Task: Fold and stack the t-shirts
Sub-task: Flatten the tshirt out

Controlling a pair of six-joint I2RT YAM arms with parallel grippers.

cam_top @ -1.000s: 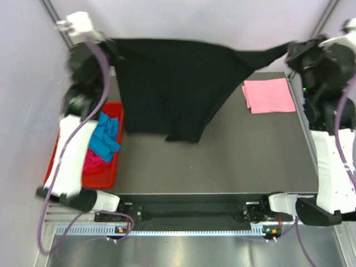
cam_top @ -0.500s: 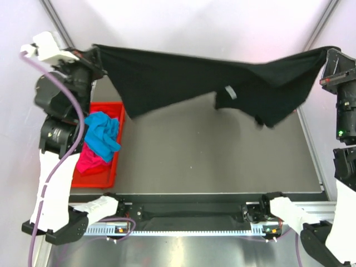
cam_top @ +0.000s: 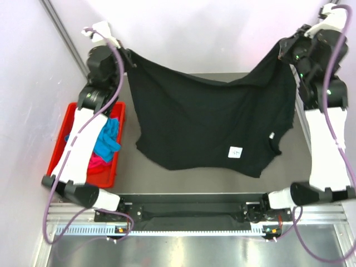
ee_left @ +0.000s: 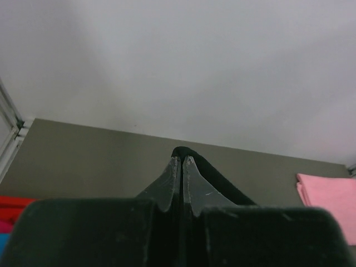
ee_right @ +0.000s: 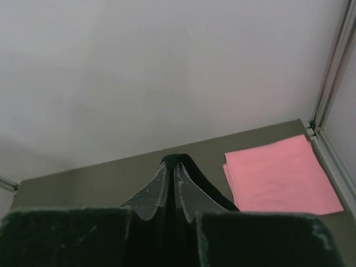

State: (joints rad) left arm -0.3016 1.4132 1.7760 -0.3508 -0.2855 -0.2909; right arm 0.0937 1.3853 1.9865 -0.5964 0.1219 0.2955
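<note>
The black t-shirt (cam_top: 206, 125) hangs spread between both arms above the table, its white neck label (cam_top: 236, 152) near the lower hem side. My left gripper (cam_top: 127, 55) is shut on its upper left corner; the cloth shows over the fingertips in the left wrist view (ee_left: 192, 156). My right gripper (cam_top: 282, 51) is shut on its upper right corner, and the cloth shows in the right wrist view (ee_right: 181, 161). The folded pink t-shirt (ee_right: 278, 175) lies at the table's far right, hidden by the black shirt in the top view. The turquoise t-shirt (cam_top: 108, 139) and the magenta t-shirt (cam_top: 95, 161) lie in the tray.
A red plastic tray (cam_top: 58, 150) stands left of the table, beside the left arm. The grey table (cam_top: 183, 181) shows in front of the hanging shirt. White walls close in at the back and both sides.
Both grippers swung the black shirt from stretched wide and high to hanging flat and lower towards the front. The arms moved inward and the label now faces up.
</note>
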